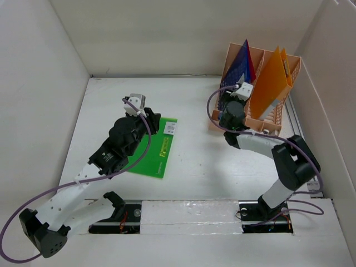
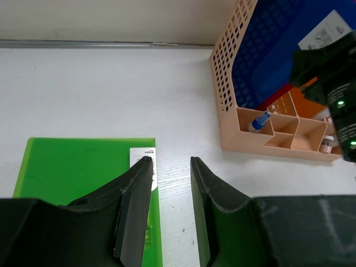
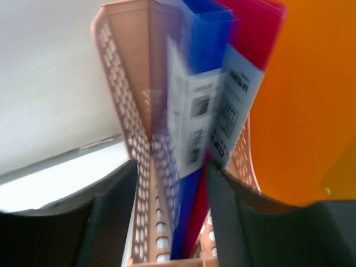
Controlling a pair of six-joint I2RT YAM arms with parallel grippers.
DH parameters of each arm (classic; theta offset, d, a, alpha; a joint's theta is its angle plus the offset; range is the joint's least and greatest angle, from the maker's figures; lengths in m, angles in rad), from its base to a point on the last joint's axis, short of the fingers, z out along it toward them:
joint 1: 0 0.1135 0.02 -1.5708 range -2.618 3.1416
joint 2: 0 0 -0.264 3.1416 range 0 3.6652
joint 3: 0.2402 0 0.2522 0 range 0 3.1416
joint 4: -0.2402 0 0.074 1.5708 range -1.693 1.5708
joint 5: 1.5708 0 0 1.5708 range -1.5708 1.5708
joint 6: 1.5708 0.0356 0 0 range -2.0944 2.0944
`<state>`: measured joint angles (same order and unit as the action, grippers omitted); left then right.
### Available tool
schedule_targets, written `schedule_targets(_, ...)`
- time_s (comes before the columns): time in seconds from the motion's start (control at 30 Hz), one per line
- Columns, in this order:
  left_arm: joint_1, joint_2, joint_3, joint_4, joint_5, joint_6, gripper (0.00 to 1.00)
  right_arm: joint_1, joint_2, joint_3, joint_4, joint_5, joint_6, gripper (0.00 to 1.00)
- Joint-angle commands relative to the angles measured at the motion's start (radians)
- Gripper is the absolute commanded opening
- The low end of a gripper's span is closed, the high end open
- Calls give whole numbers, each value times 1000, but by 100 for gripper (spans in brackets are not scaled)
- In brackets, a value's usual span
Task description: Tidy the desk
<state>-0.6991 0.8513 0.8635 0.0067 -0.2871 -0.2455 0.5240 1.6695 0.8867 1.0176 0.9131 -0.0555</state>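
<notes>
Two arms reach over the large flat white wood-grain tabletop [image 1: 194, 161], which spans the whole floor between plain white walls and carries everything listed here. Left of its centre, nearer the near edge, a thin green plastic folder [image 1: 153, 153] lies flat, with a small white printed label [image 2: 146, 158] at its far right corner. The left claw [image 2: 169, 164] hangs over that folder's right edge, its jaws narrowly parted with nothing between them.

In the far right corner of the tabletop stands a peach-orange slotted plastic file rack [image 2: 228, 83]. We see a dark blue plastic folder [image 1: 239, 67] and a red plastic folder [image 3: 250, 28] upright in its left part, and a bright orange plastic folder [image 1: 270, 83] leaning in its right part. One small blue-and-white pen [image 2: 258, 121] lies in a front compartment.

The right claw [image 3: 169, 167] sits at the rack's near left end, its fingers [image 3: 111, 217] on either side of the blue and red folders. That view is blurred, but the fingers are opening.
</notes>
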Motion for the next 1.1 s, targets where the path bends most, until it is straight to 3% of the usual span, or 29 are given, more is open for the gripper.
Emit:
schedule_targets(0.0, 1, 26, 5, 32, 9, 0, 30, -7, -134, 37, -242, -84, 216, 61)
schedule_targets(0.13, 1, 46, 11, 29, -14, 9, 30, -25, -266, 31, -442, -224, 403, 75)
schedule_targets(0.27, 1, 63, 11, 29, -61, 9, 33, -25, -381, -14, -501, -333, 522, 76)
schedule_targets(0.3, 1, 65, 9, 32, -70, 8, 33, -9, -396, -26, -502, -358, 526, 72)
schedule_targets(0.37, 1, 81, 6, 33, -76, 5, 36, 16, -425, -80, -487, -393, 537, 50)
schedule_targets(0.4, 1, 91, 6, 32, -75, 5, 38, 48, -442, -101, -473, -398, 548, 26)
schedule_targets(0.43, 1, 107, 12, 26, -70, 3, 39, 68, -447, -126, -429, -398, 565, 13)
schedule_targets(0.5, 1, 123, 17, 15, -66, -3, 41, 125, -441, -195, -364, -402, 594, 0)
schedule_targets(0.67, 1, 167, 11, 6, -99, -24, 40, 255, -340, -221, -379, -442, 609, 0)
schedule_targets(0.77, 1, 212, 22, 1, -113, -47, 40, 309, -211, -140, -458, -574, 603, 15)
schedule_targets(0.87, 1, 302, 66, -54, -158, -90, 40, 361, -58, 5, -581, -611, 611, 47)
schedule_targets(1.07, 36, 319, 65, -76, -207, -138, 45, 373, -1, 26, -614, -626, 649, 56)
